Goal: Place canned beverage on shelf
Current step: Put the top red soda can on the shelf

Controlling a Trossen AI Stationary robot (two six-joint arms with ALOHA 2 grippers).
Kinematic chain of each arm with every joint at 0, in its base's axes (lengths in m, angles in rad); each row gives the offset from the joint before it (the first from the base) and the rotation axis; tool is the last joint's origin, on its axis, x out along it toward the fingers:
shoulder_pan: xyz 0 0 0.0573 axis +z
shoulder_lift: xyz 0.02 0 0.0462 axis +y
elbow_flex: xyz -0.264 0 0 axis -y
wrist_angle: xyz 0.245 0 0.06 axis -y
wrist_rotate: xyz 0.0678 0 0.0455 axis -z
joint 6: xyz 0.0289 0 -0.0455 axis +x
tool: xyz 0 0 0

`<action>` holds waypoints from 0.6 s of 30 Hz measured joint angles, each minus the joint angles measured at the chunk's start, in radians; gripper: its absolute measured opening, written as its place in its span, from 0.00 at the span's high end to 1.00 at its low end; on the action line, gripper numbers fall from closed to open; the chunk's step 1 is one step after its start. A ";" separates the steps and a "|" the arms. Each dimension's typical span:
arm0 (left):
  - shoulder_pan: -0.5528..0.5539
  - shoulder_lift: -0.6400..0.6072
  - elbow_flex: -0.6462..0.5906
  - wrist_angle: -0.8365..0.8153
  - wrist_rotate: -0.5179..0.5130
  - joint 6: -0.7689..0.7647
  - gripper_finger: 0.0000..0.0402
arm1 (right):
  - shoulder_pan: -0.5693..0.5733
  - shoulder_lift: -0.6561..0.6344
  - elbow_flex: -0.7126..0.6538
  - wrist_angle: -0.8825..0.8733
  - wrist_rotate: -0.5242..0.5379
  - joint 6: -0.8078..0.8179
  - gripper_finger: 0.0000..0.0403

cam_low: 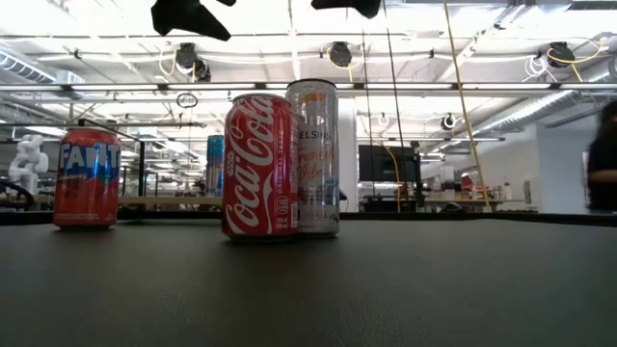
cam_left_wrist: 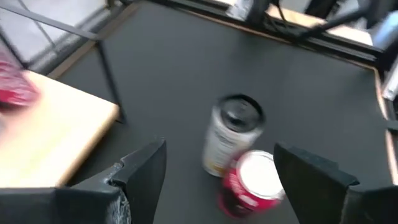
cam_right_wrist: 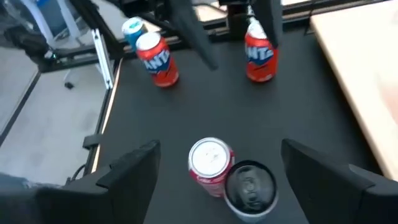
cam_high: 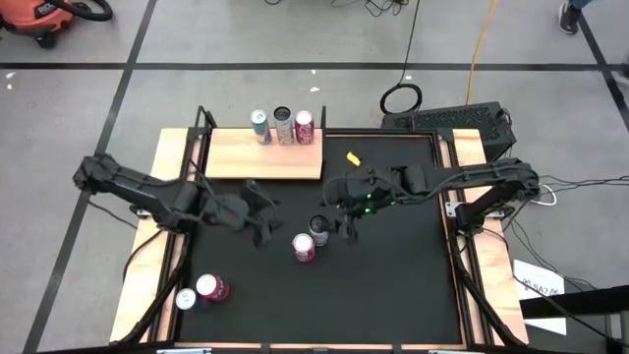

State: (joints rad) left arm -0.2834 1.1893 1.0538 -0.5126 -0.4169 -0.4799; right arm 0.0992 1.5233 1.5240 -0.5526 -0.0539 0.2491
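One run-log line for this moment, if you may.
left tool: open, over mat | right tool: open, over mat | red can, silver can: touching, on mat | shelf: three cans

Blue can on the shelf: in the low view, partly masked by the red Coca-Cola can; label unreadable.
Red can on the light wooden shelf: blurred, cut by the left wrist picture's edge.
Slim silver can: lettering partly covered.
Small yellow object on the black counter: too small to identify.
Person at the room's far side: cut off by the frame.
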 joint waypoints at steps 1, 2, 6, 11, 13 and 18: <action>-0.019 0.018 0.000 0.013 0.000 -0.020 0.27 | 0.004 0.010 0.000 0.001 0.001 0.003 0.21; -0.036 0.035 0.000 0.029 0.000 -0.046 0.27 | 0.009 0.017 0.000 0.001 0.001 0.013 0.21; -0.106 0.075 0.000 0.055 -0.003 -0.147 0.27 | 0.029 0.047 0.000 -0.013 0.036 0.023 0.21; -0.164 0.107 0.000 0.050 -0.039 -0.197 0.27 | 0.048 0.076 0.001 -0.106 0.202 0.022 0.21; -0.173 0.121 0.000 0.041 -0.047 -0.220 0.27 | 0.047 0.092 0.001 -0.126 0.215 0.033 0.21; -0.177 0.151 -0.001 -0.003 -0.052 -0.307 0.27 | 0.048 0.145 0.001 -0.133 0.210 0.030 0.21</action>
State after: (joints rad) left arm -0.4607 1.3407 1.0531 -0.5153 -0.4686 -0.7866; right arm 0.1469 1.6685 1.5249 -0.6853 0.1564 0.2795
